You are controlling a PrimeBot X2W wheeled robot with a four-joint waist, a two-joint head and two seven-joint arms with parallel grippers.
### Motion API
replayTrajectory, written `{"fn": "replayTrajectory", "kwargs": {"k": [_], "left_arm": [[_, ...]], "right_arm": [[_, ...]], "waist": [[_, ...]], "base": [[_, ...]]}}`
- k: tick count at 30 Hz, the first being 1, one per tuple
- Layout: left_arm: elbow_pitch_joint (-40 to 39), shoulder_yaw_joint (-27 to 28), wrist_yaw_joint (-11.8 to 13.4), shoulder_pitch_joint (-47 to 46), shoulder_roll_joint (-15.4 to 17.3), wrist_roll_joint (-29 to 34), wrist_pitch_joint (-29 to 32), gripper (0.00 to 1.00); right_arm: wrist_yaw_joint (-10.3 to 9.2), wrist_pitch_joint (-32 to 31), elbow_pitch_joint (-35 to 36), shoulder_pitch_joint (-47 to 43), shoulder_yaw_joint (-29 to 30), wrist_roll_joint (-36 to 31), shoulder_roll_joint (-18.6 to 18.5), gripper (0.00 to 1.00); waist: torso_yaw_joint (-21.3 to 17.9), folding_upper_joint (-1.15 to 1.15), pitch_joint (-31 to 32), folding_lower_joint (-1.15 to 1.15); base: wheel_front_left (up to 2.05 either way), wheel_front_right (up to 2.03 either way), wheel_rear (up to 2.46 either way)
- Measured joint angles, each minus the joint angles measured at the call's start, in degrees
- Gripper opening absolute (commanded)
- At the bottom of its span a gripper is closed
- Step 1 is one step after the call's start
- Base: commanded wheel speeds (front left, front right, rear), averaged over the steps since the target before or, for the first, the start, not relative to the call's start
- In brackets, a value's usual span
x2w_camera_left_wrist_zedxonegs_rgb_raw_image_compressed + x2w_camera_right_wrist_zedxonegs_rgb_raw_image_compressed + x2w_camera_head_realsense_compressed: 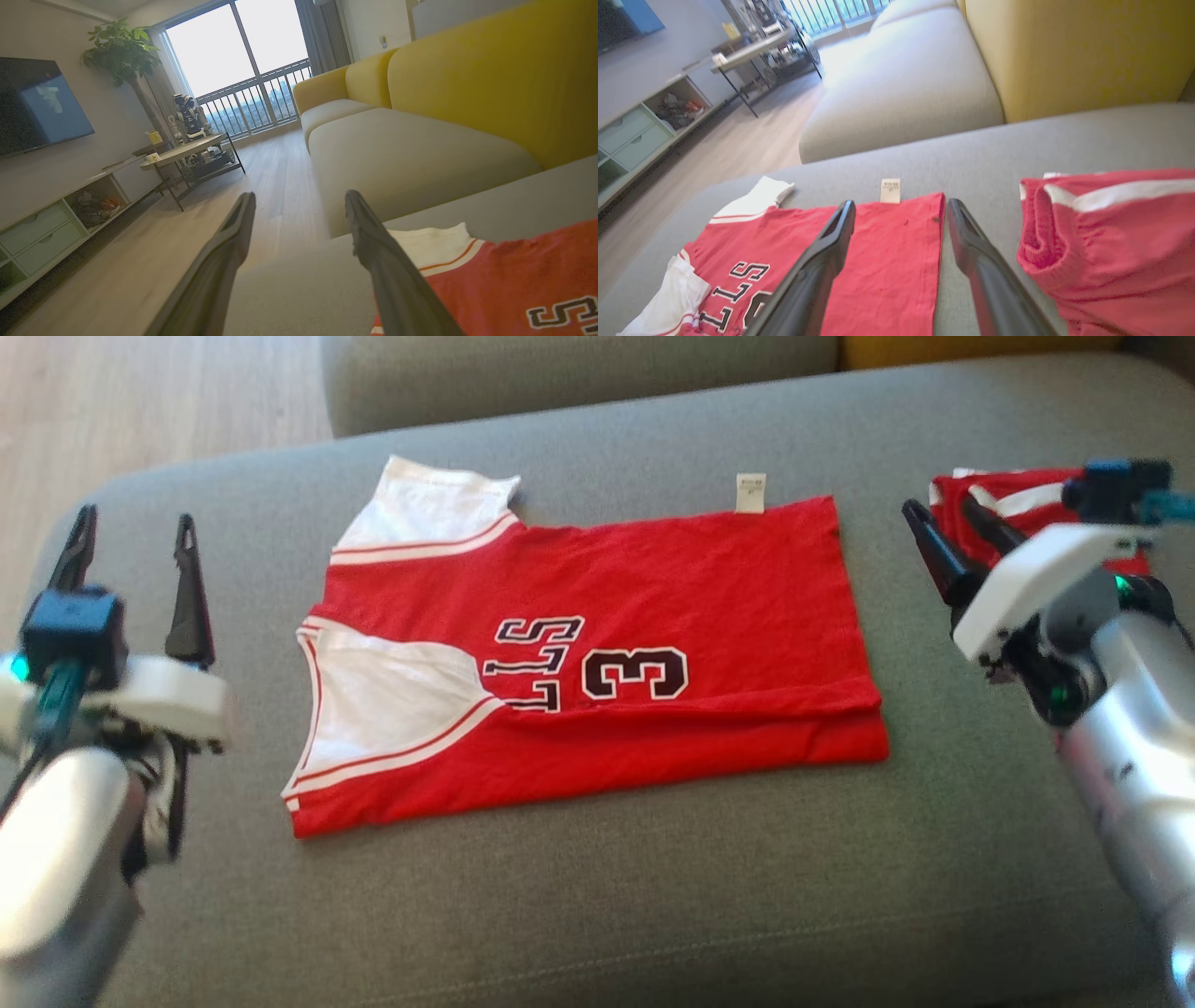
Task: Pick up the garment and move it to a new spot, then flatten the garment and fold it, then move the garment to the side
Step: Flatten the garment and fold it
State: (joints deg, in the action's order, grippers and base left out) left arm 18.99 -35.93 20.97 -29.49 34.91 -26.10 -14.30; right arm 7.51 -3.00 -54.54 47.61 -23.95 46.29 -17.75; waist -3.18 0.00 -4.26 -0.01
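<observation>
While both arms rise from the near corners, neither touches cloth. The left gripper (pixel 135 523) stands at the left end of the grey seat (pixel 597 896), fingers pointing away, jaws spread wide with nothing between them. The right gripper (pixel 941 506) stands at the right side, tilted leftward, jaws likewise spread and empty.

Between them the jersey (pixel 672 607) lies flat on the seat. It is red with white panels at the neck and sleeve, collar toward the left and hem toward the right, with dark letters and a "3" across the middle. A layered fold runs along its near long edge. A small white label (pixel 750 493) sticks out from the far edge, near the right corner.

Just beyond the right gripper, red shorts (pixel 1111 242) with a white stripe lie bunched on the seat, apart from the jersey.

Farther off come a second grey cushion (pixel 411 154), a yellow backrest (pixel 490 79) and wood floor (pixel 140 401). Across the room stand a low table (pixel 187 149), a TV (pixel 37 102), a plant (pixel 121 51) and a window (pixel 243 46).
</observation>
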Motion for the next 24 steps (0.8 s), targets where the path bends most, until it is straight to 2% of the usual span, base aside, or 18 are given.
{"fn": "replayTrajectory", "kwargs": {"k": [4,6,10,11,12,14,18,21,24], "left_arm": [[-11.0,7.6,3.7,8.8,-2.7,-0.9,0.0,1.0],[-15.0,10.1,5.3,13.7,-4.5,-0.5,0.0,1.0],[-21.1,13.4,6.3,22.6,-8.9,2.1,0.0,1.0],[-22.2,14.3,6.4,24.4,-10.3,2.6,0.0,1.0],[-24.0,15.8,6.5,27.3,-13.1,3.9,0.0,1.0],[-25.1,17.1,6.2,29.6,-15.3,5.6,0.0,1.0],[-25.0,18.8,3.9,33.4,-18.4,9.7,0.0,1.0],[-23.3,19.9,2.0,35.0,-20.4,12.6,0.0,1.0],[-21.4,20.8,0.0,35.5,-21.9,14.8,0.0,1.0]], "right_arm": [[0.0,10.9,5.1,-5.4,-0.1,-2.4,-1.5,1.0],[0.0,15.4,5.6,-8.1,0.3,-8.1,-2.9,1.0],[0.0,17.2,10.7,-14.1,7.3,-16.4,-2.3,1.0],[0.0,17.2,13.7,-15.9,10.2,-18.8,-1.3,1.0],[0.0,17.3,20.9,-20.3,16.0,-23.9,1.6,1.0],[0.0,17.5,27.4,-25.3,20.6,-28.1,5.1,1.0],[0.0,17.5,36.3,-35.7,25.5,-35.7,11.1,1.0],[0.0,17.5,40.3,-40.5,28.3,-38.9,13.1,1.0],[0.0,17.5,41.7,-42.7,29.7,-39.4,14.1,1.0]], "waist": [[0.1,0.0,2.0,0.0],[0.3,0.0,2.9,0.0],[0.5,0.0,4.1,0.0],[0.4,0.0,4.2,0.0],[0.4,0.0,4.3,0.0],[0.4,0.0,4.4,0.0],[0.5,0.0,4.4,0.0],[1.0,0.0,4.3,0.0],[1.4,0.0,4.1,0.0]], "base": [[0.0,0.0,0.0],[0.0,0.0,0.0],[0.0,0.0,0.0],[0.0,0.0,0.0],[0.0,0.0,0.0],[0.0,0.0,0.0],[0.0,0.0,0.0],[0.0,0.0,0.0],[0.0,0.0,0.0]]}}
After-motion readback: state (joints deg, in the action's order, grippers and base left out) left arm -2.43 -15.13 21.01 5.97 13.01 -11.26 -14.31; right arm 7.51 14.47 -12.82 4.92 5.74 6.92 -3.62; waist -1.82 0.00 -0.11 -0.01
